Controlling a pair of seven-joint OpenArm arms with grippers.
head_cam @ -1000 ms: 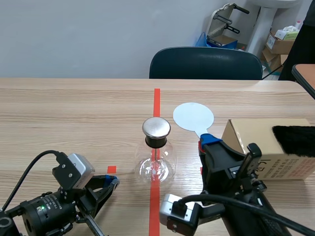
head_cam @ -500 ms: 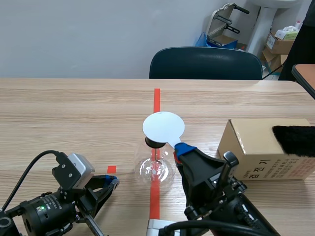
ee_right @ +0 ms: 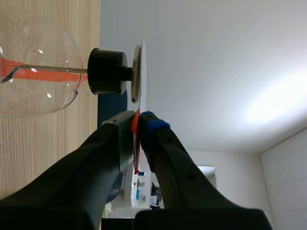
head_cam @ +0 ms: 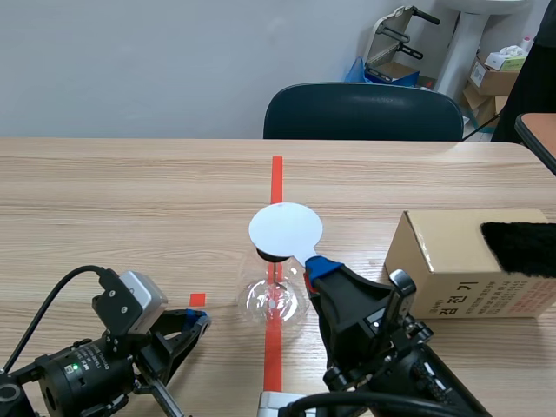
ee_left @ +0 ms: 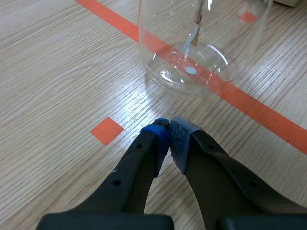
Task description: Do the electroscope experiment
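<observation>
The wooden table [head_cam: 130, 191] ran out toward a grey wall [head_cam: 130, 61], with a dark chair [head_cam: 365, 111] at 12 o'clock from its centre. The cardboard box [head_cam: 452, 269], with black fur [head_cam: 521, 248] lying on top, sat at 3 o'clock from the glass flask [head_cam: 274, 300], which stood mid-table on the red tape line. A second before, I had held the white disc [head_cam: 285, 230] off at the flask's 2 o'clock, and the metal cap [ee_right: 136, 73] showed bare. Half a second later I had swung the disc across over the cap. By this moment it had settled a touch lower and toward 9 o'clock, hiding the cap from the scene camera. My right gripper [head_cam: 317, 265] was pinched tight on the disc's red handle [ee_right: 136, 143]. From my right wrist the disc stood edge-on hard by the cap, above the black stopper [ee_right: 108, 71]; I could not tell whether they touched. My left gripper [ee_left: 169, 132] lay closed on nothing at the flask's 8 o'clock, unmoved. I judged the disc had been presented to the electrode. Whether the foil strip [ee_left: 194, 36] inside had spread, I could not make out.
</observation>
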